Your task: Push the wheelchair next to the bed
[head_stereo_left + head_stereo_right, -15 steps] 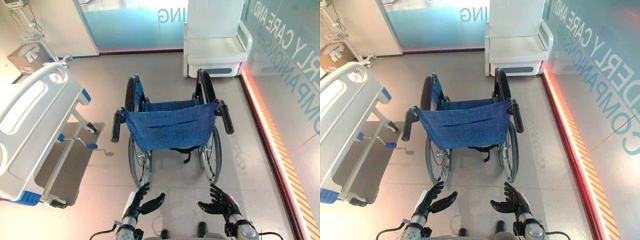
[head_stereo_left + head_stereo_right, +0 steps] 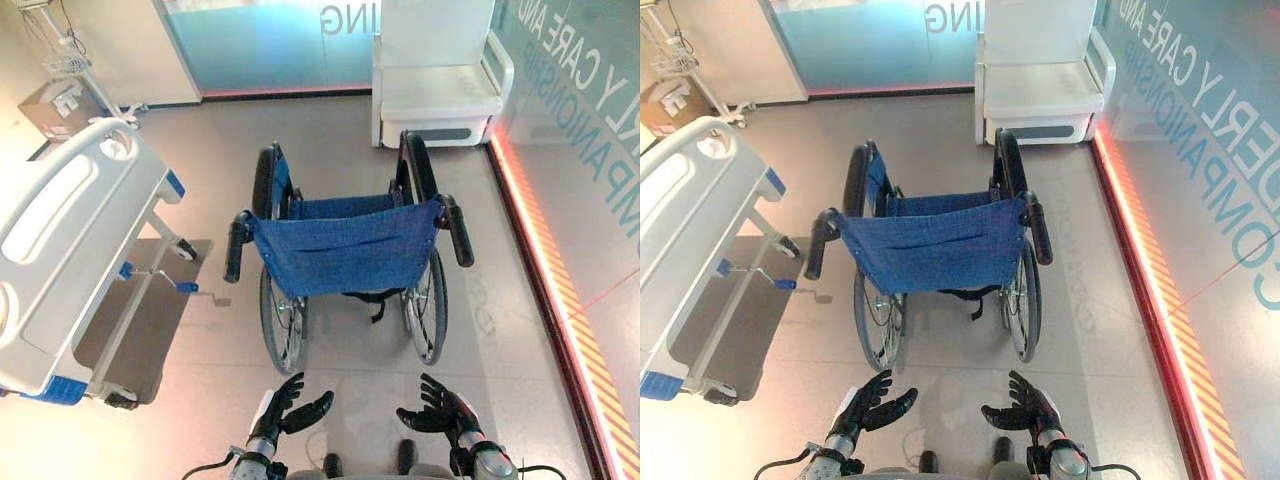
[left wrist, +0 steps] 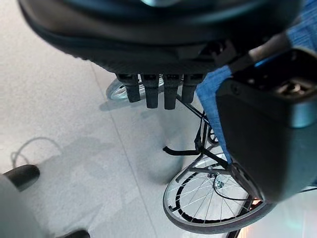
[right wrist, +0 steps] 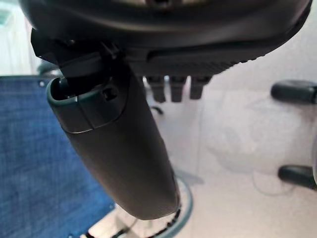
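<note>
Approach to the wheelchair, seen from the head camera. The wheelchair (image 2: 345, 255) stands at the centre of the frame, its blue backrest toward the robot. The bed (image 2: 60, 250) lies along the left edge, near the chair but apart from it, with floor between them. At the bottom edge the left hand (image 2: 287, 408) and the right hand (image 2: 440, 412) have their fingers spread and grasp nothing. Each is well short of the left push handle (image 2: 236, 247) and the right push handle (image 2: 456, 230) above it. Against the view half a second earlier, the whole scene has shifted only slightly, which points to a small camera movement. The wheelchair keeps its place relative to the bed and to the white seat (image 2: 440, 95) at the upper right, and the hands hold the same spread pose. The push has therefore probably not begun. Taking the handles is the outstanding step, after which the chair must be steered toward the frame's left.
</note>
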Robot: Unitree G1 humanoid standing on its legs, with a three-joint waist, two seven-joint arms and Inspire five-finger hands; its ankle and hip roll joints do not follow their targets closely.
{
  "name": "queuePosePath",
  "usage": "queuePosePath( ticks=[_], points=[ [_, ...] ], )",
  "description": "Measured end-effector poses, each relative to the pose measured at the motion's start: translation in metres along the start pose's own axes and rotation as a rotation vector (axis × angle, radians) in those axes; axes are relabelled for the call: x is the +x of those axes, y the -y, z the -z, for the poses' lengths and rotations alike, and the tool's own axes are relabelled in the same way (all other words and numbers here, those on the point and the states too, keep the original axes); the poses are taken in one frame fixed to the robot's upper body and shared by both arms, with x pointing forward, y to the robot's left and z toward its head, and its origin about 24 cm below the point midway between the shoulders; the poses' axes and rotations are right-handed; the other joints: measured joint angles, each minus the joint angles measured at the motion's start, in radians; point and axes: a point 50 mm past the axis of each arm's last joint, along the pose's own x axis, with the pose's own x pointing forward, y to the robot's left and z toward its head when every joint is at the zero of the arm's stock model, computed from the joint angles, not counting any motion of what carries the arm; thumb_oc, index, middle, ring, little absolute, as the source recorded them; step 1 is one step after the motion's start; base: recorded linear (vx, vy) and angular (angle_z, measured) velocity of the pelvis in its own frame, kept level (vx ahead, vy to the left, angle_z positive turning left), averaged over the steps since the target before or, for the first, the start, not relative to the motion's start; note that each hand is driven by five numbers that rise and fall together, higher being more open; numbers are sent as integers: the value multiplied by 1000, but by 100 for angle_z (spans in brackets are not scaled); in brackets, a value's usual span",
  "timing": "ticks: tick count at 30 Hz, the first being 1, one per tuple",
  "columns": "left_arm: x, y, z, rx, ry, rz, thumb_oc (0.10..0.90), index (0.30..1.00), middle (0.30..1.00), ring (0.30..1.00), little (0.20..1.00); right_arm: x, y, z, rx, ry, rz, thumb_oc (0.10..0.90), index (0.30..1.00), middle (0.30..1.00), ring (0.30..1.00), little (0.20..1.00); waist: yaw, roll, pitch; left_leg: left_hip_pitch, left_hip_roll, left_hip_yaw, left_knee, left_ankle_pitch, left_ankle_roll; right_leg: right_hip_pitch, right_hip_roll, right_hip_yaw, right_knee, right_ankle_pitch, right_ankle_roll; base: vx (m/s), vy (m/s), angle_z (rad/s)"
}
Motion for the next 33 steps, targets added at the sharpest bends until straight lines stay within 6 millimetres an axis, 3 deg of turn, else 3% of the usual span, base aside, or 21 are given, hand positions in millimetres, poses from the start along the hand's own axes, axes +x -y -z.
queuePosePath(
  ticks=[5,11,13,17,19,21,24,28,33],
  points=[
    [1,-8,3,-136,-38,-108,800,900,900,900,900,0,1,-1,2,-1,7,800,900,900,900,900,2,-6,3,4,1,-2,0,0,0,6,1,-5,0,0,0,65,-32,1],
    [1,-55,0,-363,-29,-444,800,900,900,900,900,5,18,-31,39,118,91,800,900,900,900,900,17,-26,12,17,1,-7,1,0,0,23,0,-17,0,0,0,37,-63,4],
    [2,-81,-11,-321,17,-533,800,900,900,900,900,7,31,-54,32,206,156,800,900,900,900,900,24,-39,14,22,1,-9,0,0,-1,29,0,-18,0,0,1,13,-21,4],
    [3,-110,-36,-283,133,-620,800,900,900,900,900,2,61,-97,18,355,241,800,900,900,900,900,23,-47,13,28,-4,-9,-4,4,5,33,-5,-16,0,4,5,0,0,0],
    [5,-131,-57,-265,212,-678,800,900,900,900,900,-4,85,-132,7,457,308,800,900,900,900,900,19,-49,13,32,-8,-8,-10,8,9,34,-8,-14,0,6,9,0,0,0],
    [5,-147,-69,-269,258,-730,800,900,900,900,900,-7,96,-153,4,520,357,800,900,900,900,900,16,-53,11,35,-9,-6,-10,8,10,36,-9,-13,0,7,10,0,0,0],
    [6,-165,-88,-253,323,-781,800,900,900,900,900,-12,103,-180,-5,595,401,800,900,900,900,900,16,-55,12,35,-9,-6,-10,8,10,36,-8,-12,0,7,10,0,0,0],
    [5,-185,-116,-275,418,-872,800,900,900,900,900,-16,98,-219,15,724,440,800,900,900,900,900,16,-55,12,35,-9,-6,-10,8,10,35,-8,-11,-1,8,11,-34,21,0],
    [2,-194,-151,-321,557,-935,800,900,900,900,900,-25,90,-259,112,867,511,800,900,900,900,900,19,-54,12,26,-11,-6,-10,9,12,27,-9,2,-1,9,11,-21,-4,0]
  ],
)
